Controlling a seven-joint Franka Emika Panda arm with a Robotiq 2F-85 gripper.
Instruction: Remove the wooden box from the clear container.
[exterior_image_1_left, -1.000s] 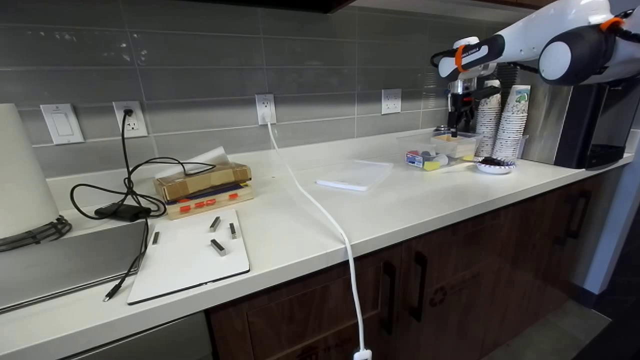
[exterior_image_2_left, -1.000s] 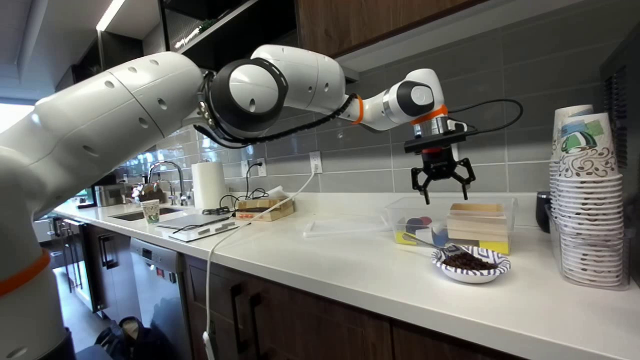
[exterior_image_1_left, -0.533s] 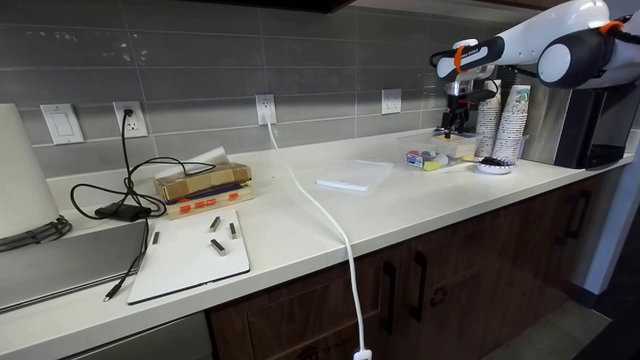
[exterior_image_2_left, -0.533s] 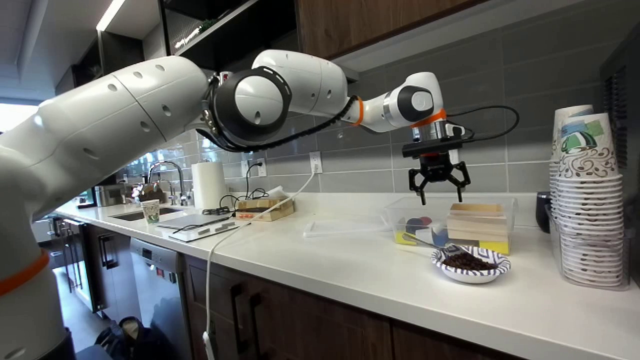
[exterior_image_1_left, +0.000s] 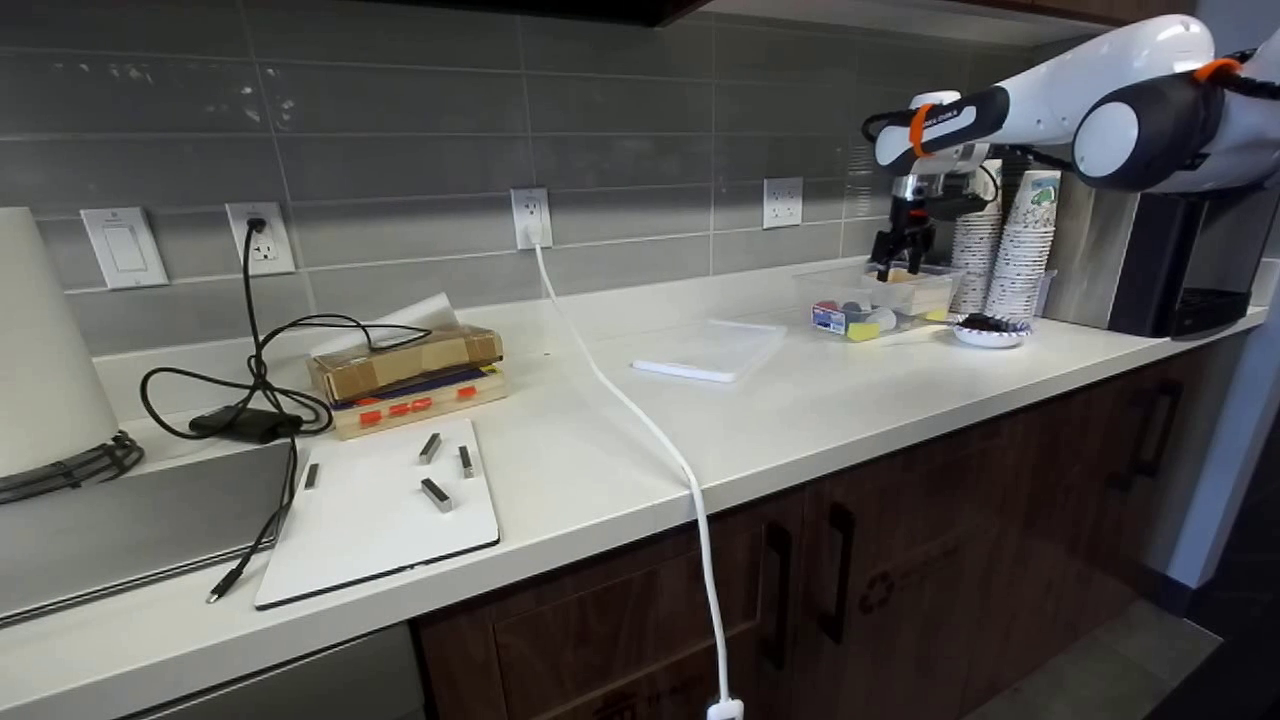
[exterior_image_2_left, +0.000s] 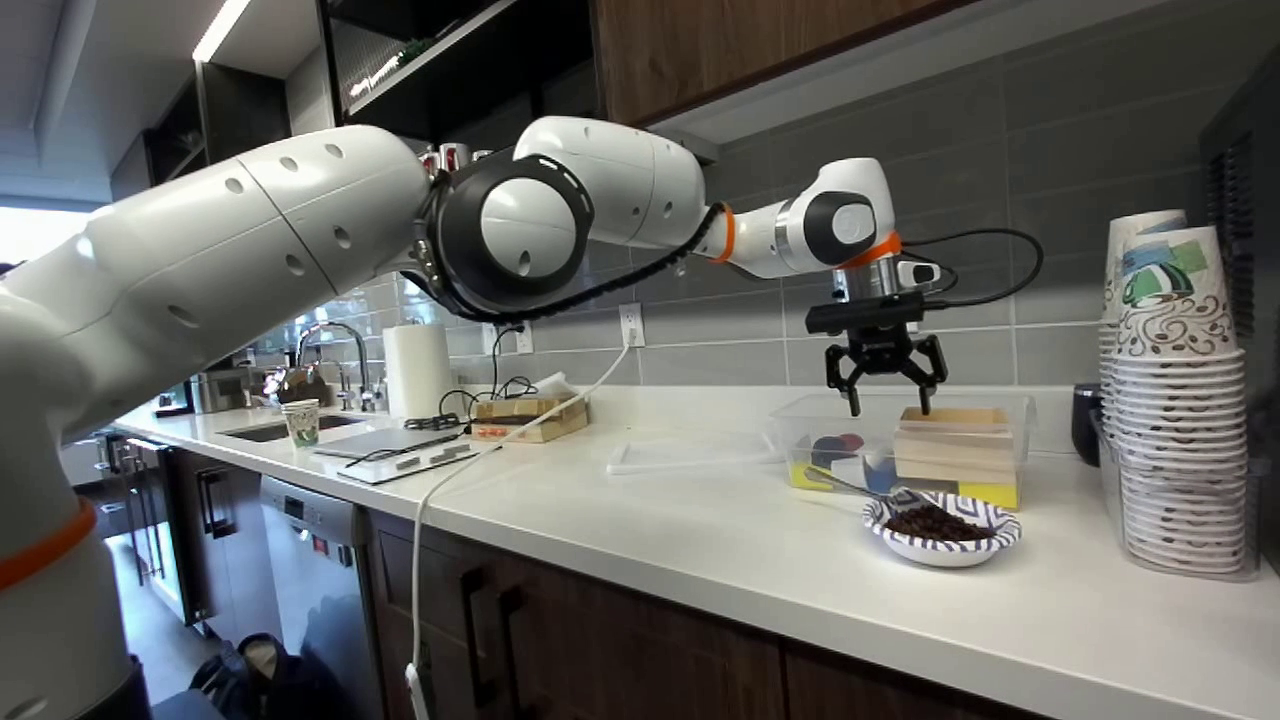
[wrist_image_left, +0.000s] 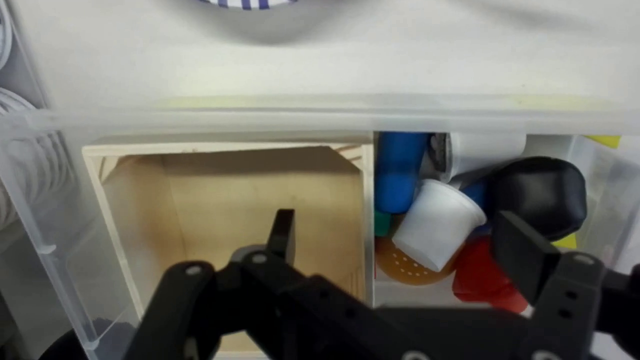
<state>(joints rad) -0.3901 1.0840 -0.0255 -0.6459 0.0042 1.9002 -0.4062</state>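
White counter (exterior_image_2_left: 720, 520); your gripper (exterior_image_2_left: 889, 409) gaped wide, holding nothing. Box (wrist_image_left: 225, 200) seemed light, stiff; thin wall (wrist_image_left: 368, 225) beneath looked pinchable.

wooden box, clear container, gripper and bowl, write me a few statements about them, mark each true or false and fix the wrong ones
1. The wooden box sits inside the clear container. True.
2. The gripper is shut on the wooden box. False: the gripper is open and holds nothing.
3. The wooden box is covered by a lid. False: its top is open, and the wrist view looks straight into it.
4. In the wrist view, a white cup lies to the right of the wooden box. True.
5. The patterned bowl stands inside the clear container. False: it stands on the counter, outside the container.
6. The patterned bowl holds something dark brown. True.
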